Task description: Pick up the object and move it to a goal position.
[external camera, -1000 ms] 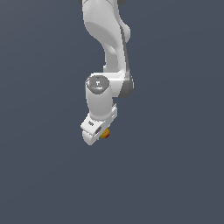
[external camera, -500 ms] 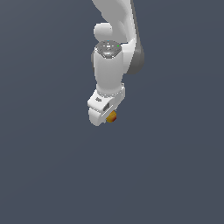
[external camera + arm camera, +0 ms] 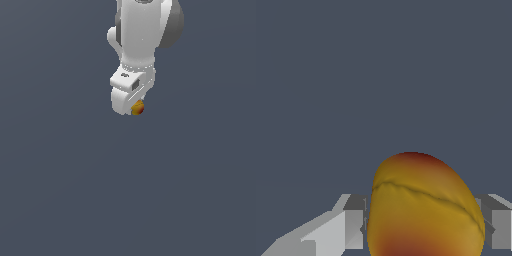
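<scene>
The object [image 3: 137, 107] is a small orange-yellow, fruit-like ball with a red patch, peeking out at the tip of my white gripper [image 3: 131, 108] in the exterior view. In the wrist view the object [image 3: 423, 205] fills the space between the two grey fingers [image 3: 353, 227], which press on its sides. The gripper is shut on it and holds it up in the air, high in the exterior view. Much of the object is hidden behind the white hand there.
A plain dark grey-blue surface [image 3: 125, 200] lies all around and below the arm. The white arm [image 3: 142, 30] comes down from above in the exterior view.
The arm has risen and shifted toward the exterior view's right, carrying the object with it. The grip on the object is unchanged.
</scene>
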Robot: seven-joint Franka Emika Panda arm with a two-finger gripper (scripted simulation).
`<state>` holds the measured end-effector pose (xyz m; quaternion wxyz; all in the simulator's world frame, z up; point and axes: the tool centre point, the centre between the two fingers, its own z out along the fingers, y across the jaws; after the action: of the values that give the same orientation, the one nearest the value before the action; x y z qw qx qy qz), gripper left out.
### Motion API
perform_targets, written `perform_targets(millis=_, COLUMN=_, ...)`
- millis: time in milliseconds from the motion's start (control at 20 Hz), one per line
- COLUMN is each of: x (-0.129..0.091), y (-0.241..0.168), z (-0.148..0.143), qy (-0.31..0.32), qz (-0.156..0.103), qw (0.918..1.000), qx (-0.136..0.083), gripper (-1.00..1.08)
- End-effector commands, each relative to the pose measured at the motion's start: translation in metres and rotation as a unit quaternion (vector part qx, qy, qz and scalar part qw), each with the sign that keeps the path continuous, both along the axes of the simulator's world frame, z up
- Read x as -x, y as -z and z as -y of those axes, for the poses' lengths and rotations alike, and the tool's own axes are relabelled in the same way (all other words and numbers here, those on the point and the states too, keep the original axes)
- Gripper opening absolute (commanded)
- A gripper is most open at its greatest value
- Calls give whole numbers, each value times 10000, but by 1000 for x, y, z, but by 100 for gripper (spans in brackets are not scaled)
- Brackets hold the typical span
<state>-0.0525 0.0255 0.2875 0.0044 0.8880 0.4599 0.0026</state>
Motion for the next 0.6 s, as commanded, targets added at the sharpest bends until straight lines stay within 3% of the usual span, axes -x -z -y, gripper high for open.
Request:
perform_targets(millis=0, x=11, y=-24, z=-9, qy=-3, qz=-8, qw=10000, qx=-6, gripper=-100)
perform_targets(millis=550, x=42, y=-98, z=-36, qy=-9, qz=-36, qw=10000, qx=-23, gripper=-100)
